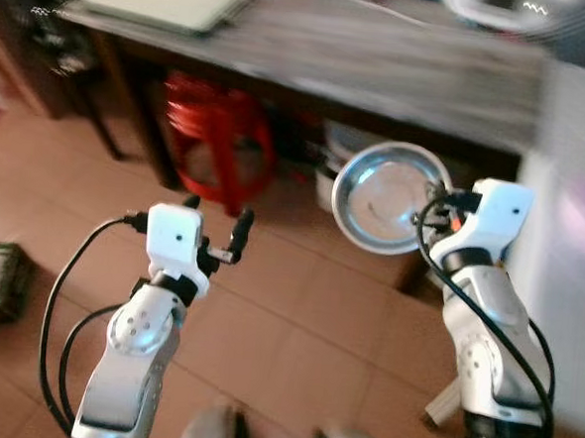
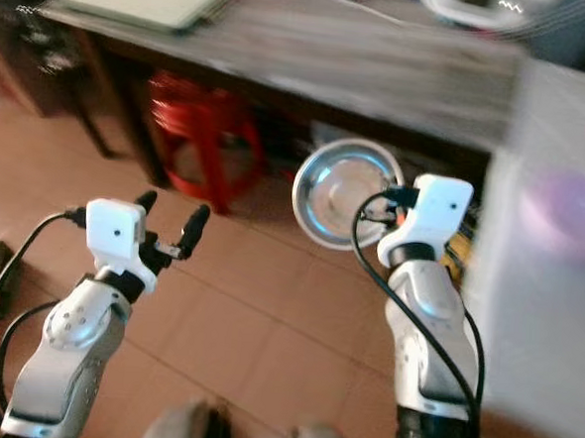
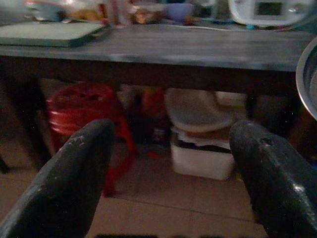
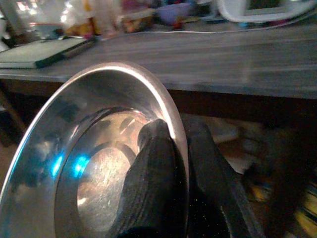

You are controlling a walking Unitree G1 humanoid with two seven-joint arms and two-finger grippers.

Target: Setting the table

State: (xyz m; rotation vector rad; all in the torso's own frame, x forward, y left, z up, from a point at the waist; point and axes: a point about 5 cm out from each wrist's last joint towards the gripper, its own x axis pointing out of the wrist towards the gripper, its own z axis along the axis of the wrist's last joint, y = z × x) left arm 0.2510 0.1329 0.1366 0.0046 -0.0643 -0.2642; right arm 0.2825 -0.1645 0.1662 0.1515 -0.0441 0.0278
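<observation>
So the right gripper (image 4: 173, 163) has its two black fingers pinched on the rim of a steel bowl (image 1: 388, 197), one finger inside, one outside. The bowl is tilted up on edge, its inside facing the robot, and it's in the air in front of the table (image 1: 381, 66), above the height of the tabletop. The left gripper (image 1: 222, 237) is spread wide and holding nothing, just pointed toward the space under the table where there's a red stool (image 1: 218, 140) and a white tub (image 3: 202, 161).

Looks to me like the carrying step: bowl picked up, not yet put down. Head views are smeared, so the robot is probably on the move.

Next it'd need to move the bowl forward over the tabletop, level it out and set it on the bare stretch of wood, away from the green tray (image 1: 167, 1) at the far left. A rim-only grip means it could swing or slip, so go slow.
</observation>
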